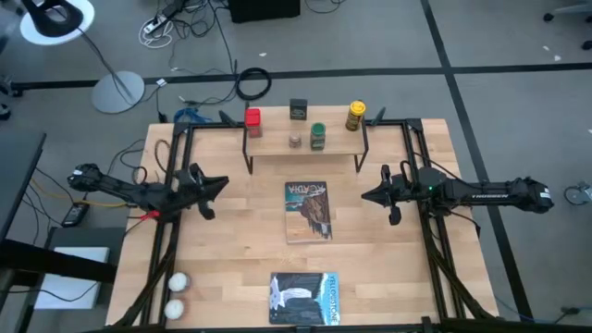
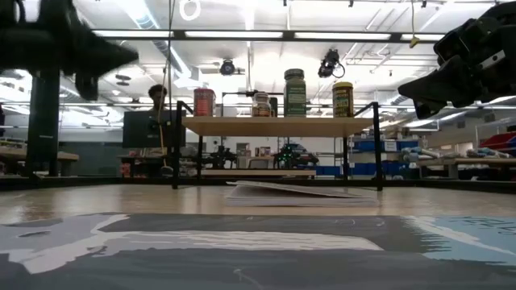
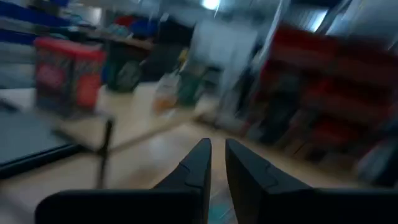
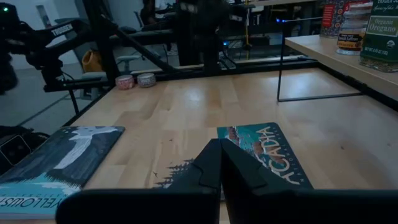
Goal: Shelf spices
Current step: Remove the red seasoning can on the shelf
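Observation:
The shelf (image 1: pixel 305 151) stands at the table's far side on thin black legs. All five spices stand on its board. They are the red tin (image 1: pixel 252 120) at its left end, the dark square tin (image 1: pixel 298 109) at the far edge, the tiny pale jar (image 1: pixel 295 141), the green jar (image 1: pixel 318 136) and the yellow-lidded jar (image 1: pixel 356 116) at the right end. My left gripper (image 1: pixel 220 183) hovers over the table's left side, shut to a narrow slit and holding nothing. My right gripper (image 1: pixel 366 195) hovers at the right side, shut and empty. Both point toward the table's middle.
An Acadia booklet (image 1: pixel 308 211) lies mid-table between the grippers. A Yellowstone booklet (image 1: pixel 303 298) lies at the near edge. Two white balls (image 1: pixel 177 293) sit near the left near corner. Black frame rails (image 1: pixel 413 153) run along both sides of the table.

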Robot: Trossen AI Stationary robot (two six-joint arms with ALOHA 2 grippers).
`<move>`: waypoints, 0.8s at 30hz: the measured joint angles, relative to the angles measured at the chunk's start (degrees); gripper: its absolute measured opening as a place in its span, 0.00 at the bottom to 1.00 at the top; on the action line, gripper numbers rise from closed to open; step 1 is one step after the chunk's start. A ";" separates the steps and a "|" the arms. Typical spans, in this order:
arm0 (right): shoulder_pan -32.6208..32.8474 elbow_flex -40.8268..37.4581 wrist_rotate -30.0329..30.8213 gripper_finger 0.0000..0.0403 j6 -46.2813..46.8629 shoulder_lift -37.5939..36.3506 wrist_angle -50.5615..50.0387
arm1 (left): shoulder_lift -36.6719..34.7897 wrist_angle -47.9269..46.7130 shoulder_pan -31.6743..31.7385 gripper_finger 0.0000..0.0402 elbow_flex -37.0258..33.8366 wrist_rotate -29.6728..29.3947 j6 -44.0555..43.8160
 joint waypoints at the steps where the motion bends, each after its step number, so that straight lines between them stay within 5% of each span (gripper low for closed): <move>1: 0.00 0.00 0.00 0.02 0.00 0.01 0.02 | 0.04 3.59 0.00 0.13 0.00 2.13 -0.13; 7: 0.00 0.01 -0.01 0.02 0.00 -0.01 0.17 | 0.49 14.56 0.00 0.13 3.18 12.69 3.29; 17: 0.00 -0.02 -0.01 0.02 0.00 -0.01 0.54 | 16.32 14.43 0.02 0.13 20.86 13.78 8.72; 20: 0.00 0.01 -0.01 0.02 0.00 -0.01 0.52 | 23.00 9.13 0.03 0.13 28.86 12.94 14.50; 24: 0.00 -0.01 -0.01 0.02 0.00 -0.01 0.61 | 31.45 -10.65 1.32 0.13 43.06 3.06 17.56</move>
